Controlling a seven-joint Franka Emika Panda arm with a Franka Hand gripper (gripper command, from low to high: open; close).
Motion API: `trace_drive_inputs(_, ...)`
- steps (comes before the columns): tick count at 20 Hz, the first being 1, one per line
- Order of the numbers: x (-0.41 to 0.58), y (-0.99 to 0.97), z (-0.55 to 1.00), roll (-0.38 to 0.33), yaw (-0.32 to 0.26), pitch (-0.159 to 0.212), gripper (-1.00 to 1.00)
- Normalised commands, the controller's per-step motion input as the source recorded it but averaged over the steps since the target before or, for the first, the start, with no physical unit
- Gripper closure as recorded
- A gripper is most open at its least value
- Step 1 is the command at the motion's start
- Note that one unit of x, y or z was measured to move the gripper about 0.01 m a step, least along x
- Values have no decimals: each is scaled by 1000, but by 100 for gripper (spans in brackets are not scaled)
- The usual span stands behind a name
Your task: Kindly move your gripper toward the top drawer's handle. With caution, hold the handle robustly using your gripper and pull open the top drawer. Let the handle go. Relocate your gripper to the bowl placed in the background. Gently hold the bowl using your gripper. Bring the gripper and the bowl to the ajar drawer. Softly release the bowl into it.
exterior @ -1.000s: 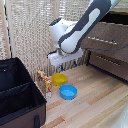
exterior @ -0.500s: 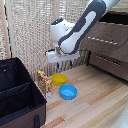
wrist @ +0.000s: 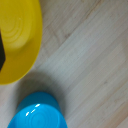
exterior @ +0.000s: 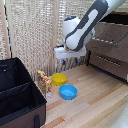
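Exterior and wrist views of the approach to the bowl. The bulky white robot arm (exterior: 80, 30) hangs above the light wooden floor (exterior: 95, 100), its end over the small round yellow plastic bowl (exterior: 59, 78). This bowl rests on the floor near the woven reed wall (exterior: 35, 35), with the wider blue plastic bowl (exterior: 68, 92) just beside it; the two rims do not touch. The dark-brown wooden dresser (exterior: 112, 50) stands at the exterior view's right, its top drawer (exterior: 111, 42) seemingly drawn out. The jaws are wide open; nothing appears to be held.

Risks, as judged: the wrist view shows yellow and blue bowls close together, so a descent drifting off centre could close on the blue rim or nudge both bowls. A thin plastic rim may slip from a light pinch. A black fabric bin (exterior: 17, 95) and small patterned item (exterior: 45, 80) stand near.
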Motion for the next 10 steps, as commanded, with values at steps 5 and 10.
trace_drive_inputs(5, -27, 289, -462, 0, -168, -120, -100)
trace_drive_inputs(10, 121, 135, -110, 0, -128, -96, -100)
